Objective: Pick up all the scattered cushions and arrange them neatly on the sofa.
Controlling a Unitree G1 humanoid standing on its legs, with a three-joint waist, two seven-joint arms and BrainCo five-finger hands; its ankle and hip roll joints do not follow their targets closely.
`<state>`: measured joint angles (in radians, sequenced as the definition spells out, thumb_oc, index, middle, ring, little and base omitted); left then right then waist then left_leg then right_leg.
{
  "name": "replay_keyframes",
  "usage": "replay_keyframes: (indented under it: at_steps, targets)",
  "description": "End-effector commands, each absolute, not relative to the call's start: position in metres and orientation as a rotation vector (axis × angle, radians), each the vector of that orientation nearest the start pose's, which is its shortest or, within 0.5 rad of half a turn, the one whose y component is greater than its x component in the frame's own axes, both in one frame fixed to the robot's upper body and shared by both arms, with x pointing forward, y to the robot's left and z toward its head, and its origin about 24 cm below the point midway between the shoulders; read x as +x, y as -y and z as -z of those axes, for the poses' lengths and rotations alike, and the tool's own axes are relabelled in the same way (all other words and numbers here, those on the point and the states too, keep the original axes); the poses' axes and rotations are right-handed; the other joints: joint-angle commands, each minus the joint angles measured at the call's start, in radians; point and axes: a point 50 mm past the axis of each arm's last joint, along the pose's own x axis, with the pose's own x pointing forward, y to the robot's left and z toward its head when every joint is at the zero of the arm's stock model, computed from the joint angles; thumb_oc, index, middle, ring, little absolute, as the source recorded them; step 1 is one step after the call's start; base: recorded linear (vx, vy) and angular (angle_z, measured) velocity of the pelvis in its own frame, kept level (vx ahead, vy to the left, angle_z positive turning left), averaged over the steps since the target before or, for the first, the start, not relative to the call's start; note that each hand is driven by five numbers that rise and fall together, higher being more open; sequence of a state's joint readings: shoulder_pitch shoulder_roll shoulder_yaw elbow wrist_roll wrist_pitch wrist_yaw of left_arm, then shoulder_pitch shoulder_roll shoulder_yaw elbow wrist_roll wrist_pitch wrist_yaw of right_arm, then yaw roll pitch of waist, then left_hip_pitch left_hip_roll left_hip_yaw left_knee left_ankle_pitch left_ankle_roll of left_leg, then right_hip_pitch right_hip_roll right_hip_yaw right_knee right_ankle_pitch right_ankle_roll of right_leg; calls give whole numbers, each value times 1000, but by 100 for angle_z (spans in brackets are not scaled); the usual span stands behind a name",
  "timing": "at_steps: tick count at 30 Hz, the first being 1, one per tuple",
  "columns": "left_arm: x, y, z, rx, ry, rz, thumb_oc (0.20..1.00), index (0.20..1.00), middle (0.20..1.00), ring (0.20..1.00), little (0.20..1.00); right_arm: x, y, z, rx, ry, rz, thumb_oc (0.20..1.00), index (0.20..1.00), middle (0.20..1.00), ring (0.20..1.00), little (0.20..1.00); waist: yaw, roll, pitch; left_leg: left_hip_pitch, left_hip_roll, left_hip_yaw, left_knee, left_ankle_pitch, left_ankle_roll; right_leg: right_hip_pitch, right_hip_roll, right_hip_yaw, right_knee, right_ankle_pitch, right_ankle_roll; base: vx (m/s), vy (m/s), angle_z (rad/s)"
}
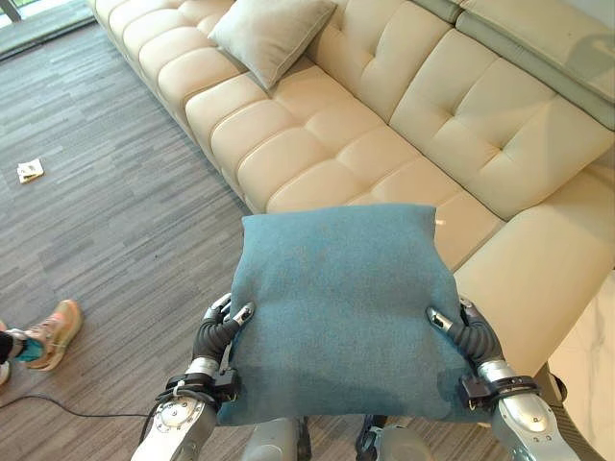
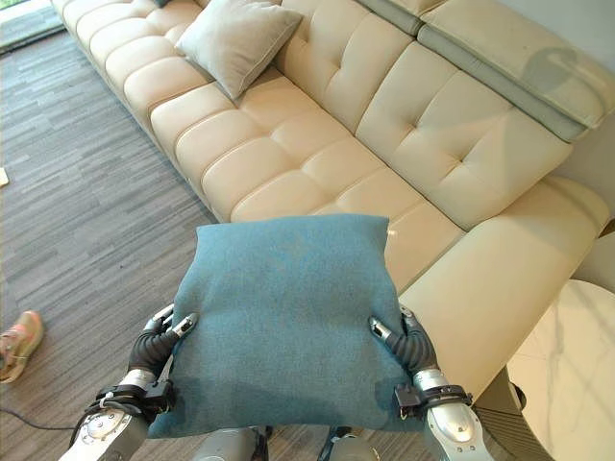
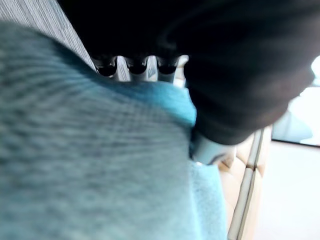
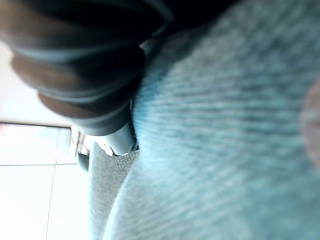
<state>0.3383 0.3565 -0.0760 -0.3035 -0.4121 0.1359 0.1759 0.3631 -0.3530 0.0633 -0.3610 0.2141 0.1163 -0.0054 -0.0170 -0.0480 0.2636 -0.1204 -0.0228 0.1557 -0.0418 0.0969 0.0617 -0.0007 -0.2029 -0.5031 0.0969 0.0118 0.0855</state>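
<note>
I hold a teal cushion point(image 1: 341, 307) flat in front of me, above the floor by the front edge of the cream sofa point(image 1: 317, 144). My left hand point(image 1: 221, 331) grips its left edge, thumb on top and the fingers point(image 3: 137, 65) curled over the rim. At the right edge my right hand point(image 1: 468, 331) clamps on in the same way, and the teal cushion point(image 4: 225, 130) lies against its wrist cover. Further left along the sofa, a grey-beige cushion point(image 1: 272, 34) leans against the backrest.
The sofa runs diagonally from upper left to lower right, with seat room between the grey-beige cushion and me. A white marble-look table point(image 2: 567, 355) stands at the right. A person's shoe point(image 1: 53, 334) and a small paper point(image 1: 30, 171) are on the grey floor to the left.
</note>
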Motion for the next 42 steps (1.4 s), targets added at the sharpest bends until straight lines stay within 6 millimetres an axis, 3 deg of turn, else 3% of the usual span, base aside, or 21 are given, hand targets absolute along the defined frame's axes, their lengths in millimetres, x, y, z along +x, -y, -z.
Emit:
replay_keyframes:
  at_steps: [1, 3, 5, 7, 10, 12, 13, 17, 20, 22, 24, 26, 29, 30, 31, 32, 35, 37, 39, 40, 42]
  targets:
    - [190, -215, -81, 9, 52, -121, 200, 200, 200, 200, 200, 201, 179, -88, -138, 121, -133, 200, 200, 200, 200, 200, -9, 3, -22, 105, 39, 39, -45, -167, -46, -89, 114, 250, -28, -38, 53, -24, 164, 16]
    - [189, -215, -80, 15, 44, -125, 200, 200, 200, 200, 200, 202, 177, -87, -138, 121, -138, 200, 200, 200, 200, 200, -7, -6, -34, 86, 23, 40, -45, -157, -40, -79, 145, 287, -79, -47, 27, 6, 114, 14]
    - [189, -212, -77, 17, 32, -117, 200, 200, 200, 200, 200, 201, 177, -86, -134, 113, -142, 200, 200, 200, 200, 200, -19, -13, -37, 84, 8, 20, -45, -158, -36, -84, 179, 372, -97, -53, 11, 69, 101, 20]
    - [190, -211, -77, 6, 36, -120, 200, 200, 200, 200, 200, 202, 175, -86, -138, 113, -152, 200, 200, 200, 200, 200, -18, -12, -36, 82, 1, 13, -45, -151, -32, -82, 179, 378, -95, -43, 17, 43, 109, 55]
    - [192, -210, -75, 0, 26, -125, 200, 200, 200, 200, 200, 204, 173, -88, -131, 128, -149, 200, 200, 200, 200, 200, -31, -5, -14, 91, -7, 1, -45, -155, -17, -119, 183, 406, 7, -73, 17, 23, 128, 17]
    - [192, -212, -75, 21, 23, -138, 200, 200, 200, 200, 200, 206, 170, -91, -128, 146, -157, 200, 200, 200, 200, 200, -45, 6, 11, 119, -14, -2, -45, -171, 2, -191, 173, 410, 184, -76, 18, 29, 200, 2]
    - [194, -214, -78, 54, 38, -144, 200, 200, 200, 200, 200, 208, 166, -92, -142, 154, -176, 200, 200, 200, 200, 200, -60, 14, 33, 147, -25, -1, -45, -186, 17, -258, 155, 419, 351, -59, 17, 24, 154, -15]
    - [201, -211, -87, 80, 88, -128, 200, 200, 200, 200, 200, 212, 164, -95, -138, 172, -176, 200, 200, 200, 200, 200, -75, 15, 51, 168, -38, 1, -45, -197, 10, -344, 202, 450, 321, -50, 13, 50, 46, -1]
    - [209, -211, -94, 88, 131, -129, 200, 200, 200, 200, 200, 216, 166, -96, -126, 177, -156, 200, 200, 200, 200, 200, -78, 4, 68, 191, -45, 20, -45, -217, -4, -358, 222, 363, 92, 15, 42, 159, -47, 4]
    - [212, -208, -94, 92, 135, -121, 200, 200, 200, 200, 200, 216, 168, -95, -126, 174, -148, 200, 200, 200, 200, 200, -81, -4, 48, 227, -55, 22, -45, -242, -12, -342, 245, 295, -23, 23, 78, 364, -67, -7]
    - [212, -206, -92, 91, 132, -116, 200, 200, 200, 200, 200, 215, 169, -93, -131, 166, -148, 200, 200, 200, 200, 200, -72, -9, 20, 254, -57, 32, -45, -261, -23, -294, 239, 167, -111, 30, 84, 408, -69, -1]
    - [211, -203, -93, 84, 143, -107, 200, 200, 200, 200, 200, 212, 171, -92, -130, 161, -143, 200, 200, 200, 200, 200, -68, -8, -13, 287, -54, 42, -45, -267, -33, -236, 237, 116, -143, -3, 46, 439, -65, -13]
    - [212, -192, -90, 37, 135, -75, 200, 200, 200, 200, 200, 209, 177, -89, -130, 145, -122, 200, 200, 200, 200, 200, -91, 24, -58, 336, -38, 55, -25, -273, -52, -196, 254, 131, -104, -40, -1, 523, -39, -28]
    - [212, -189, -88, 21, 129, -66, 200, 200, 200, 200, 200, 208, 181, -88, -128, 138, -103, 200, 200, 200, 200, 200, -108, 38, -73, 337, -20, 68, 53, -249, -82, -166, 258, 127, -102, -58, -20, 700, -120, 5]
    - [213, -187, -88, 11, 131, -54, 200, 200, 200, 200, 200, 206, 187, -85, -135, 120, -84, 200, 200, 200, 200, 200, -122, 56, -78, 309, 8, 81, 204, -191, -136, -103, 268, 124, -119, -80, -39, 504, -111, 21]
    - [213, -187, -88, 10, 131, -54, 200, 200, 200, 200, 200, 206, 187, -85, -135, 120, -84, 200, 200, 200, 200, 200, -123, 57, -76, 306, 11, 80, 214, -196, -139, -100, 270, 123, -122, -80, -41, 441, -130, 37]
    - [214, -189, -89, 8, 137, -67, 200, 200, 200, 200, 200, 208, 191, -87, -155, 118, -74, 200, 200, 200, 200, 200, -106, 49, -63, 230, 23, 49, 414, -132, -178, -15, 292, 172, -165, -106, -75, 276, -101, 14]
    - [215, -190, -87, -7, 126, -85, 200, 200, 200, 200, 200, 210, 193, -89, -161, 131, -56, 200, 200, 200, 200, 200, -110, 27, -57, 177, 60, 58, 428, -179, -141, 19, 284, 215, -184, -107, -76, 216, -54, -90]
    - [214, -193, -85, -14, 111, -102, 200, 200, 200, 200, 200, 214, 193, -90, -170, 134, -48, 200, 200, 200, 200, 200, -96, -18, -55, 98, 51, 14, 376, -254, -77, 35, 250, 308, -184, -91, -72, 157, 22, -87]
    - [214, -193, -85, -13, 111, -102, 200, 200, 200, 200, 200, 214, 192, -90, -170, 134, -48, 200, 200, 200, 200, 200, -92, -19, -55, 101, 50, 18, 372, -253, -77, 36, 249, 312, -184, -91, -71, 113, 41, -104]
    - [213, -195, -81, -5, 94, -112, 200, 200, 200, 200, 200, 216, 191, -87, -176, 126, -45, 200, 200, 200, 200, 200, -90, -33, -64, 73, 37, -89, 249, -243, -67, 42, 241, 405, -174, -84, -70, 149, 70, -126]
